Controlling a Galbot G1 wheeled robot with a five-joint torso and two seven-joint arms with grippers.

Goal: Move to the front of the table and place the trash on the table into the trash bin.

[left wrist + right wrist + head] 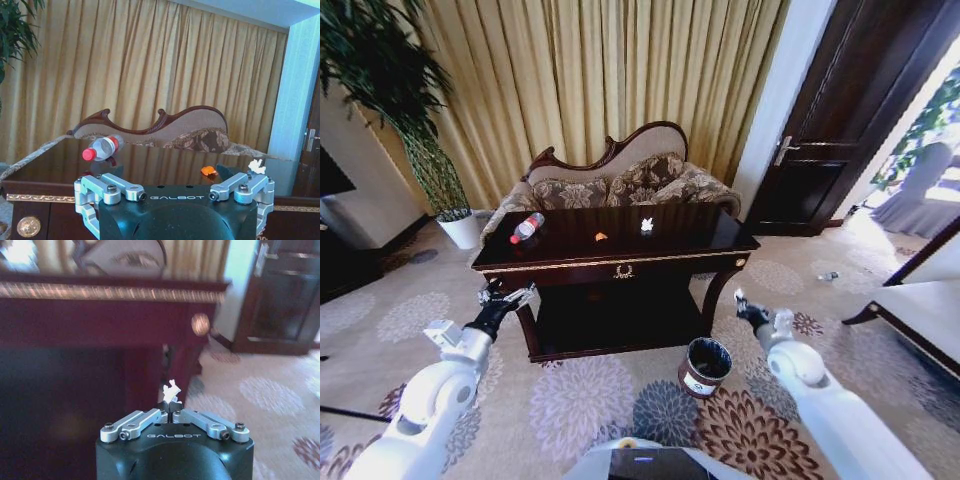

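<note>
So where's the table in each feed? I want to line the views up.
Head view: the table sits mid-picture, in front of the sofa.
Left wrist view: its glossy top runs across the middle.
Right wrist view: its front rail and a leg lie beyond the right end effector, which is shut on a white scrap.
Shared landmark: the gold edge trim.

Hotel-style lounge: sofa (620,180), curtains (600,70), patterned carpet (590,400).

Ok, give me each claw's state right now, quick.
Left claw: open, empty, at the table's left front corner.
Right claw: shut on a white scrap.
</note>
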